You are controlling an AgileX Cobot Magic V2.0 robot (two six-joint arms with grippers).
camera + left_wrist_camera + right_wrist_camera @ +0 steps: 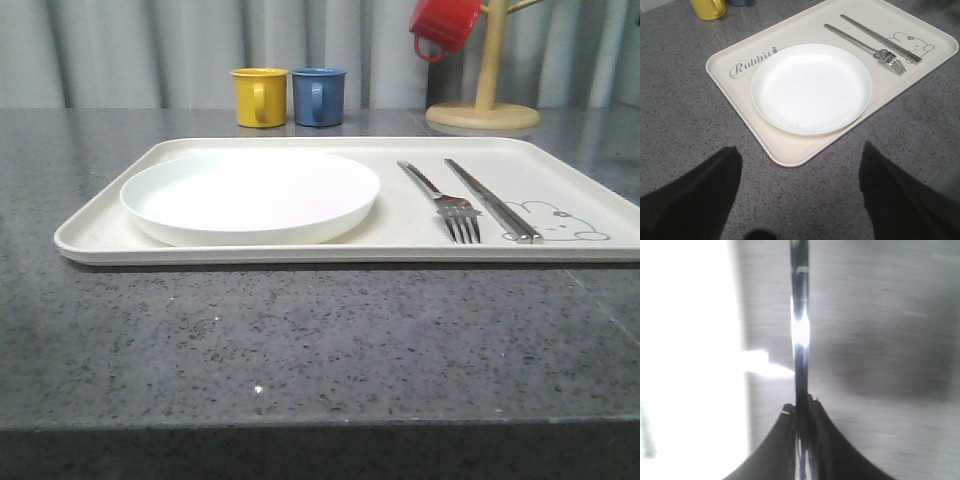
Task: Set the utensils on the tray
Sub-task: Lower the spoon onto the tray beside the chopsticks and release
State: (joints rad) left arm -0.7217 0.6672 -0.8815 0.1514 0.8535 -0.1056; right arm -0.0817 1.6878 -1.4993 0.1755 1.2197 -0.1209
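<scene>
The cream tray (100, 225) lies flat on the speckled grey bench (300, 340), its long side running along the bench's near edge. On the tray's left half sits the round white plate (250, 193), upright and empty. On the right half the fork (445, 205) lies with its tines toward the tray's near rim, and the pair of chopsticks (492, 200) lies just beside it on the right, roughly parallel, the near ends reaching the rabbit drawing (560, 222) at the near right corner. In the left wrist view the "Rabbit" lettering (752, 61) stands by the plate at the tray's left end. The left gripper (797, 200) hovers above the bench off the tray's near left corner, its two dark fingers (695, 200) spread wide apart with nothing between them. In the right wrist view the right gripper (802, 412) pinches a slim shiny steel handle (800, 330), its fingers pressed together on it; the picture is blurred, so I cannot tell which utensil it is. Near the bench's far edge stand a yellow mug (259, 97) and a blue mug (318, 96) side by side, and a red mug (443, 24) hangs on a wooden stand (484, 110) toward the far right.
</scene>
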